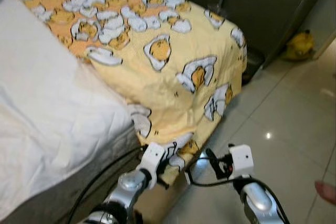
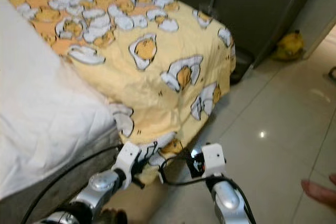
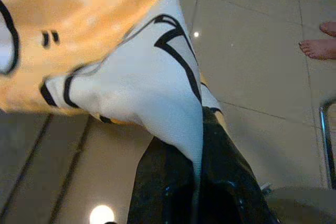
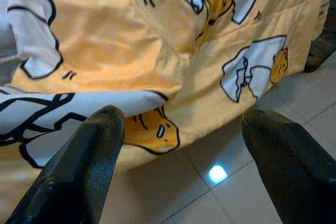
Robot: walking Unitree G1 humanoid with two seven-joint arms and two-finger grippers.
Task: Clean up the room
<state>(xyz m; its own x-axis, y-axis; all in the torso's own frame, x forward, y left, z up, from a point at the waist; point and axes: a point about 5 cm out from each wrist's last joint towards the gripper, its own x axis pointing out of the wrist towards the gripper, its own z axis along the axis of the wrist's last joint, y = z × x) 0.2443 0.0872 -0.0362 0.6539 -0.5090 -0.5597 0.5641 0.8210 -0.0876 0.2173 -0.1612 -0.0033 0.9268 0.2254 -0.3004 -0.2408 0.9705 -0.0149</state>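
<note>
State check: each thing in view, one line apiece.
Yellow egg-print blanket: spread on the bed, hanging over the corner, rumpled.
White sheet: lying on the mattress, wrinkled.
Left gripper: shut on the blanket's edge.
Right gripper: open, near the blanket hem, off it.
Yellow bag: on the floor.

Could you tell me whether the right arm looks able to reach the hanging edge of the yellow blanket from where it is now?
Probably yes. The right end effector is open and faces the yellow blanket with nothing between them, beside the corner that the left end effector pinches.
</note>
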